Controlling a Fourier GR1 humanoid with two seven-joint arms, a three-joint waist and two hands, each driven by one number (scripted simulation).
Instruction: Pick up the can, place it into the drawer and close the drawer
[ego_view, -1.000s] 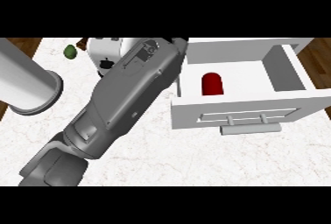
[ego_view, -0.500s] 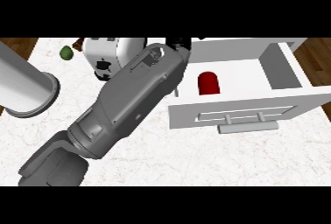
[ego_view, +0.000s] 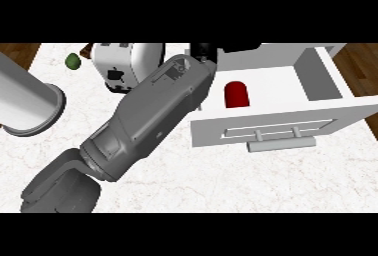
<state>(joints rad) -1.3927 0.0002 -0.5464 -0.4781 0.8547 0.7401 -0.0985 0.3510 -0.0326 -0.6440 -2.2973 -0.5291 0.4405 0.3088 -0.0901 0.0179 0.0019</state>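
Can, red, rounded, lies inside open white drawer.

One red can seen in one open white drawer, one toaster, one green fruit, one grey cylinder on the tabletop.

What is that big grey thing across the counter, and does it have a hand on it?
It is the robot's forearm: smooth grey casing in blocky, jointed sections, with a recessed panel near the wrist. Its black hand barely shows at the far end. At the left edge, a lighter grey cylinder stands on the tabletop. No cables show.
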